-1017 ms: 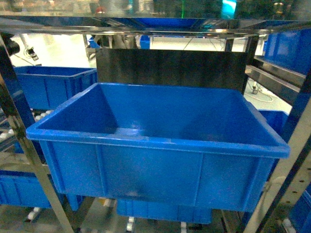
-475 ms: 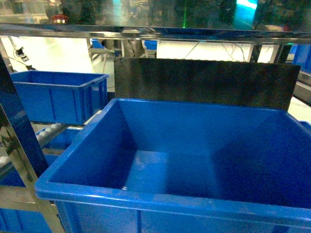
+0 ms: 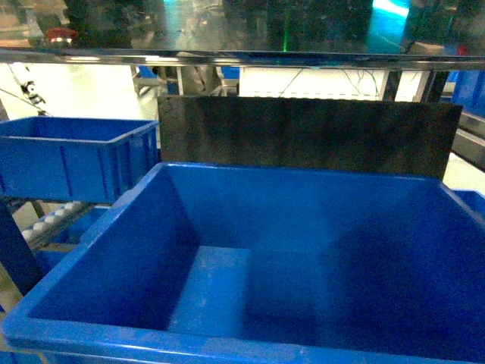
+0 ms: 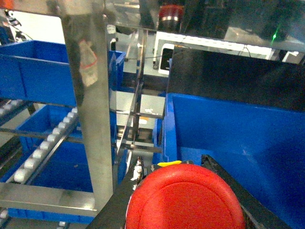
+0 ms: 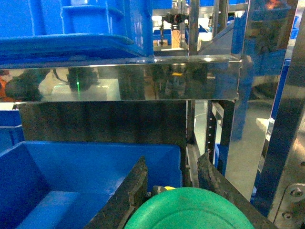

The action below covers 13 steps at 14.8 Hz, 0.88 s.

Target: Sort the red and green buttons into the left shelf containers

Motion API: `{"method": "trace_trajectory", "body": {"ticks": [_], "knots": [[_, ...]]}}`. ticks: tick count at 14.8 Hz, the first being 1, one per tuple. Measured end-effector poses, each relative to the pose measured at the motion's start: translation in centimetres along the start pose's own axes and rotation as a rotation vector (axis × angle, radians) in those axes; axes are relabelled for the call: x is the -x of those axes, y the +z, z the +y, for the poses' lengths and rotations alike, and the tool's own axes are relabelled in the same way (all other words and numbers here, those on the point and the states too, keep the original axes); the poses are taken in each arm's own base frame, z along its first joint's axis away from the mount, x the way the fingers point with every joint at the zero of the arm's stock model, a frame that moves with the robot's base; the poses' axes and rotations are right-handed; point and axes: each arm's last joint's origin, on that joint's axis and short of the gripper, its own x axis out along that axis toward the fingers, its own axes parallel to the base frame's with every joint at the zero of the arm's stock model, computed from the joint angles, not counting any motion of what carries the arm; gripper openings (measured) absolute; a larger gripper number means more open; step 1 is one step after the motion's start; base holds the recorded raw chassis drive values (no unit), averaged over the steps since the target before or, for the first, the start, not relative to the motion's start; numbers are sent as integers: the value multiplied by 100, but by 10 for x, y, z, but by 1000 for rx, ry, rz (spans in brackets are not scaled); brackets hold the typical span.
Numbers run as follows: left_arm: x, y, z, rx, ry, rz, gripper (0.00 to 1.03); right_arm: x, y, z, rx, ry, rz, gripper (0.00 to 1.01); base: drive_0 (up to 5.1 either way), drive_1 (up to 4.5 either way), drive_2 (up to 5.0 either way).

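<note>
Nearest the cameras, each wrist view is filled at the bottom by a button cap. The left hand (image 4: 183,191) is clamped on the red button (image 4: 185,200), its dark fingers (image 4: 119,202) hugging both sides of the dome, right at the left wall of the big blue bin (image 4: 238,138). A bit of yellow peeks out behind the cap. The right hand (image 5: 174,183) is clamped on the green button (image 5: 189,210) the same way, jagged dark fingers (image 5: 131,188) on either side, sitting above the bin's near right corner beside a shiny shelf post (image 5: 281,119).

In the head view neither hand shows. The big blue bin (image 3: 83,341) now fills nearly the whole lower frame, with its front rim cut off at the bottom edge. Compared with half a second ago the camera has closed in and dropped closer over it: the near rim sits lower, the front wall is out of sight, and more of the bare floor inside shows. A second ago the whole bin, front face included, was visible from further back.

Behind the bin stands a dark panel (image 3: 303,136), about where it was. To the left a second blue bin (image 3: 76,159) sits on the roller rack (image 3: 49,220); it has slid further left in frame. Overhead runs the reflective metal shelf edge (image 3: 242,57).
</note>
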Motion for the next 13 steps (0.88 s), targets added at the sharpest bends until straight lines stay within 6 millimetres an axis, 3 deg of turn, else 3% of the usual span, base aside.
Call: {"method": "trace_trajectory", "body": {"ticks": [2, 6, 13], "knots": [[0, -1, 0, -1, -2, 7, 30, 0, 0, 0, 1, 1, -3, 28, 0, 0, 0], [0, 0, 0, -1, 2, 2, 30, 0, 0, 0, 0, 2, -1, 28, -7, 414, -429], [0, 0, 0, 0, 3, 2, 30, -4, -2, 0, 1, 36, -4, 28, 0, 0, 0]]}}
